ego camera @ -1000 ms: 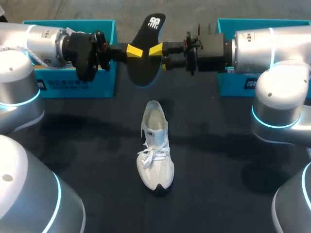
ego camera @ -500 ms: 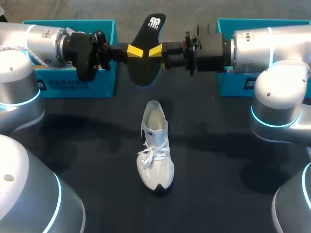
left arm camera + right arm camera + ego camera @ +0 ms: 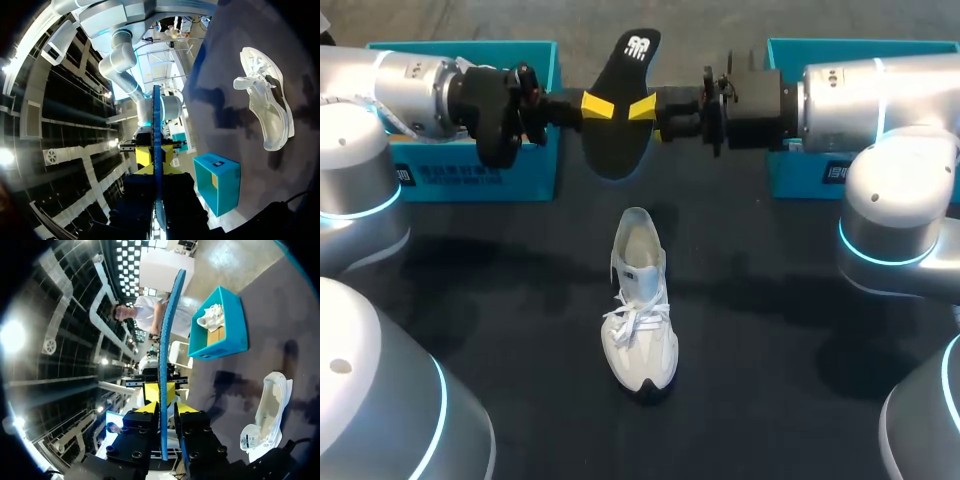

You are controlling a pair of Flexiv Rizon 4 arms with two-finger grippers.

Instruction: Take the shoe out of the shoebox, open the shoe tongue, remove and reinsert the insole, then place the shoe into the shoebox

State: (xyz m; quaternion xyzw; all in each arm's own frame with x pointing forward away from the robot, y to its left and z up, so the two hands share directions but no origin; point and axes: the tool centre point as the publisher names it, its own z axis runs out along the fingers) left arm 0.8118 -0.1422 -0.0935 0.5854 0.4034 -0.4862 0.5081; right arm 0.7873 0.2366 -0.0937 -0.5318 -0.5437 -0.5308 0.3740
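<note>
Head view: the left arm's jaws clamp the black, white-logoed insole [image 3: 612,150] beyond the white shoe [image 3: 640,325].

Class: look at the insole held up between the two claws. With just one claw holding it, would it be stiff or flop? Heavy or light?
Probably light: seen edge-on, the insole looks very thin. Likely bendy but not limp: its free ends stick out from between the left claw and right claw with only a slight curve.

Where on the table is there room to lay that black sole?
Bare tabletop lies on both sides of the white shoe. The back is crowded: left gripper and right gripper are at the insole between the left box and right box.
</note>
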